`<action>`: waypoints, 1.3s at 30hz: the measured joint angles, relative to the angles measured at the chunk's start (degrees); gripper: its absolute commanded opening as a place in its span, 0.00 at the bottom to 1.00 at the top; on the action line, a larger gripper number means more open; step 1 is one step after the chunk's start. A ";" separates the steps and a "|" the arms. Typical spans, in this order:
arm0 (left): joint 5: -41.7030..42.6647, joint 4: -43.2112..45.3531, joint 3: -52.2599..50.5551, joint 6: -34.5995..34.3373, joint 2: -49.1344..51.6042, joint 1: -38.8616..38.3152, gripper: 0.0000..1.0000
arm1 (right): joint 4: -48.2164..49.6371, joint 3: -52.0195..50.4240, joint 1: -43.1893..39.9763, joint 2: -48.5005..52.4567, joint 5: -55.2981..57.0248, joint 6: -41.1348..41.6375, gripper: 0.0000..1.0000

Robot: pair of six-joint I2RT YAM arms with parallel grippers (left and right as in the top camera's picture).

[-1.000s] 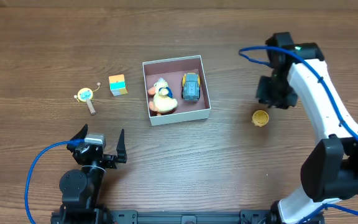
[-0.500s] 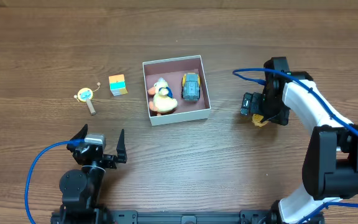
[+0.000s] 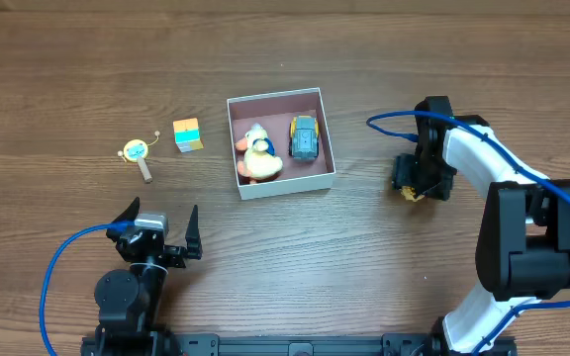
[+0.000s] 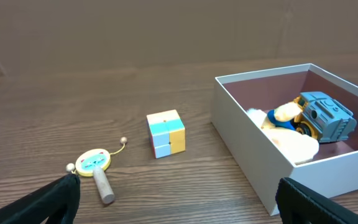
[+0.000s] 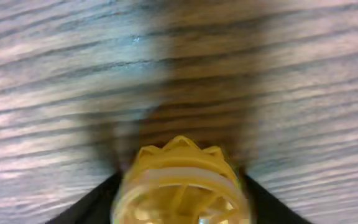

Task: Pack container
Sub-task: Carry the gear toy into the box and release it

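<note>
The right end effector (image 3: 411,184) is lowered to the desk (image 3: 364,287) at centre right of the overhead frame, straddling a yellow wheel (image 5: 180,186). In the right wrist view its fingers flank the wheel on both sides. Whether they are clenched on it cannot be told. The container (image 3: 287,184) sits at upper centre, directly left of this end effector, near but apart, and holds a duck (image 3: 258,156) and a car (image 3: 305,138). The left end effector (image 3: 160,220), released, sits at lower left, nearer the cube (image 3: 187,134) and rattle (image 3: 139,153). Judgement: the wheel's transfer runs leftward, and the right arm is the nearer one.
</note>
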 measured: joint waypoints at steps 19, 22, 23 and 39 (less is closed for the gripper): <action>0.00 0.00 0.00 0.00 -0.02 0.00 1.00 | -25.05 40.74 10.73 2.29 -6.93 1.53 0.27; 0.00 0.02 0.00 0.00 -0.02 0.00 1.00 | -20.74 40.74 20.02 2.32 -7.65 3.08 0.27; 0.00 0.00 0.00 0.00 -0.02 0.00 1.00 | -20.13 40.74 22.12 2.32 -7.72 3.34 0.27; 0.00 0.00 0.00 0.00 -0.02 0.00 1.00 | -15.50 40.85 31.45 12.37 -7.17 5.64 0.52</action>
